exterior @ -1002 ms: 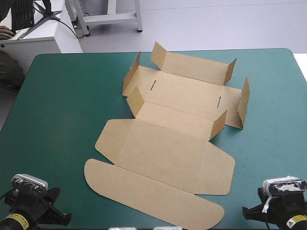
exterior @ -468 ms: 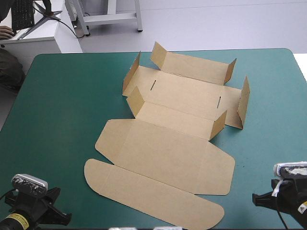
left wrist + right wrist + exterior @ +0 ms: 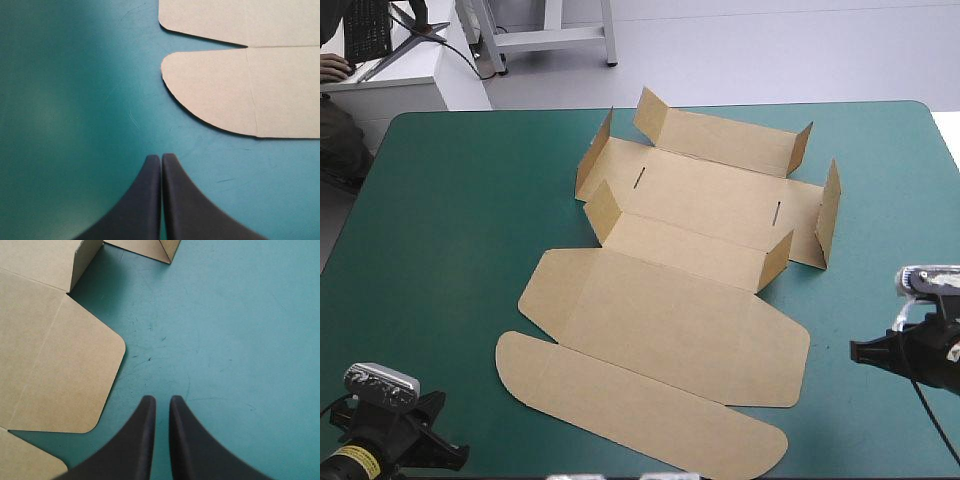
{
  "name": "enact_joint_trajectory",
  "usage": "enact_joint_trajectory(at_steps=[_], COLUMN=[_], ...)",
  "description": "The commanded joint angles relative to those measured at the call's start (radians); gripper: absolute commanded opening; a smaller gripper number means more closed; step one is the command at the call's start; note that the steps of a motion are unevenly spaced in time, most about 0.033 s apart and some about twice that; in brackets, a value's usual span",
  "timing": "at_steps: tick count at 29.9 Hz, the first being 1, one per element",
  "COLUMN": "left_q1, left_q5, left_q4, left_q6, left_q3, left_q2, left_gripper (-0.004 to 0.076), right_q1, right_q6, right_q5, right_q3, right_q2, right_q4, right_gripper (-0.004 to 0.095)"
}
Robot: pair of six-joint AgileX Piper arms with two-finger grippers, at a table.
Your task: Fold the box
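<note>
The brown box (image 3: 670, 300) lies opened out mid-table, its lid and rounded tuck flap flat toward the near edge, with short side flaps and the far wall standing up around the base panel. My left gripper (image 3: 428, 440) sits shut near the front left corner; the rounded tuck flap (image 3: 240, 95) lies ahead and to one side of its tips (image 3: 161, 157). My right gripper (image 3: 905, 352) hovers beside the box's right side. It is slightly open, with the lid's rounded corner (image 3: 55, 365) just ahead and apart from it.
The teal-green cover (image 3: 460, 220) is bare to the left and right of the box. Raised brown flaps (image 3: 85, 260) stand farther ahead of the right gripper. The table's right edge is close to the right arm.
The right arm has moved away from the near edge, toward the far side along the box's right side. The left arm and the box have stayed still.
</note>
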Motion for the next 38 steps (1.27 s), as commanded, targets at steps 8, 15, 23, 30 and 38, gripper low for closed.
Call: enact_joint_trajectory(at_steps=[8, 15, 23, 30, 38], left_q1=[-0.005, -0.005, -0.005, -0.005, -0.005], left_q5=[-0.053, -0.053, -0.053, -0.053, -0.053], left_q4=[0.008, 0.008, 0.008, 0.008, 0.008], left_q6=[-0.002, -0.002, -0.002, -0.002, -0.002], left_q3=[-0.024, -0.024, -0.024, -0.024, -0.024], left_q2=[0.013, 0.013, 0.013, 0.013, 0.013], left_gripper=[-0.001, -0.001, -0.001, -0.001, -0.001], right_q1=[0.0, 0.0, 0.0, 0.0, 0.0], right_q6=[0.084, 0.09, 0.09, 0.067, 0.047], right_q5=[0.007, -0.024, -0.024, -0.039, -0.087], right_q3=[-0.135, -0.245, -0.386, -0.395, -0.395], right_q2=[0.279, 0.495, 0.73, 0.863, 0.975], right_q4=[0.063, 0.308, 0.454, 0.479, 0.533], right_gripper=[0.0502, 0.0521, 0.0521, 0.051, 0.0508])
